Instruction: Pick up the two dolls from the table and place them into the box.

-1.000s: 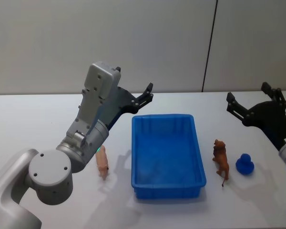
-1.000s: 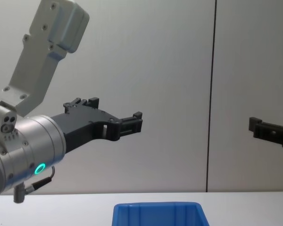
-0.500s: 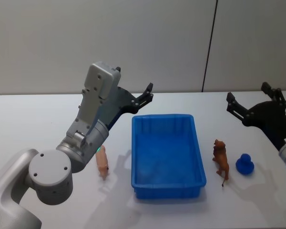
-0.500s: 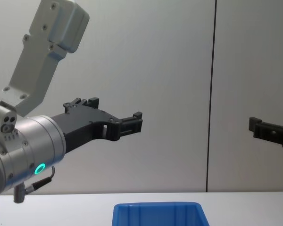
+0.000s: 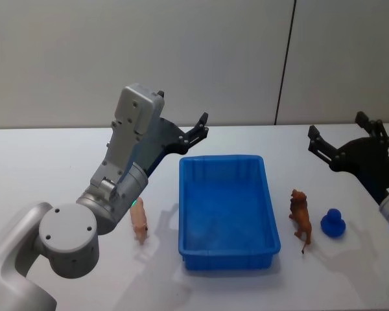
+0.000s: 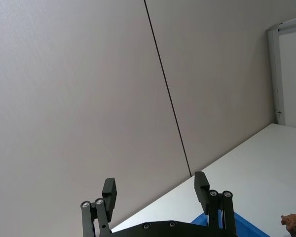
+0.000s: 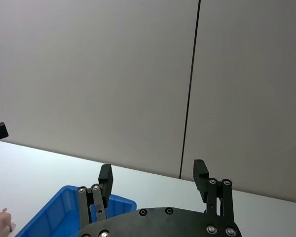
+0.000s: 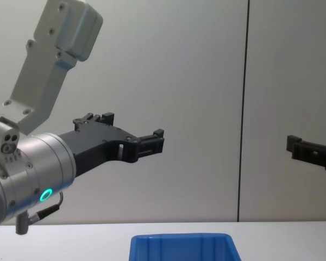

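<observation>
Our left gripper (image 5: 200, 127) and right gripper (image 5: 335, 133) hang wide open (both empty) either side of the blue plastic bin (image 5: 182, 214). A pink figure (image 5: 139, 223), perhaps a pig, lies beside it.

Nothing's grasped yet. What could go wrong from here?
The pink plastic pig figure sits close beside the left arm; the open left end effector could knock it while descending.
The brown lion figure stands near the blue duck toy; the open right end effector might hit both.

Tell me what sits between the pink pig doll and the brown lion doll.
The blue box sits between them, pig doll on its left, lion doll on its right; the head view shows this.
</observation>
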